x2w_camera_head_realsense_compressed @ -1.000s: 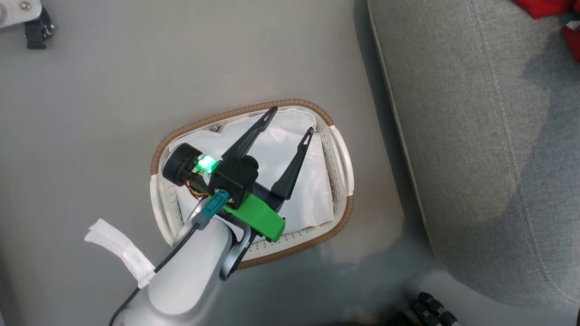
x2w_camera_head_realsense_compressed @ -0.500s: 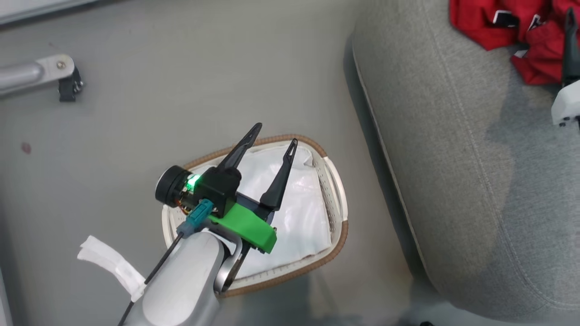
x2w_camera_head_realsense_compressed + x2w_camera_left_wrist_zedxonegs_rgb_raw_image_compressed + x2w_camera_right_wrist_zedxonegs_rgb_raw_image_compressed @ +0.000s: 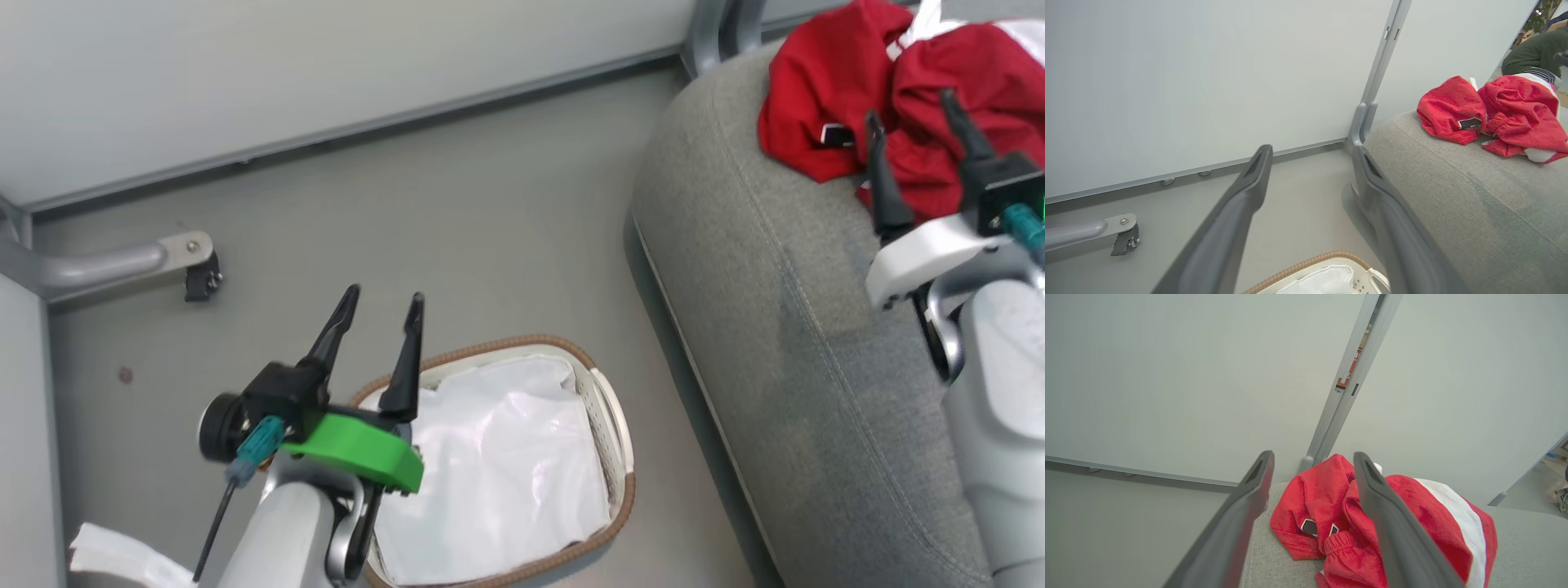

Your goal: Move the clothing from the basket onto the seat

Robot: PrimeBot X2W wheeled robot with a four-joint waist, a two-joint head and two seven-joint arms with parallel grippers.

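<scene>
The red clothing [image 3: 816, 114] lies heaped on the grey seat [image 3: 759, 310], with the right pincer [image 3: 910, 113] spread wide and empty just over it, while the left pincer [image 3: 384, 296], equally wide, has swung from above the liner [image 3: 498, 465] to the far rim of the basket [image 3: 611, 408].

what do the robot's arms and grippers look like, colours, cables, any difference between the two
Both grippers have two long, tapering dark fingers on a black block. The left gripper has a green plastic bracket, the right gripper a white bracket. A teal connector with a thin black cable plugs into the left; the right has one too. The forearms are pale grey.
</scene>
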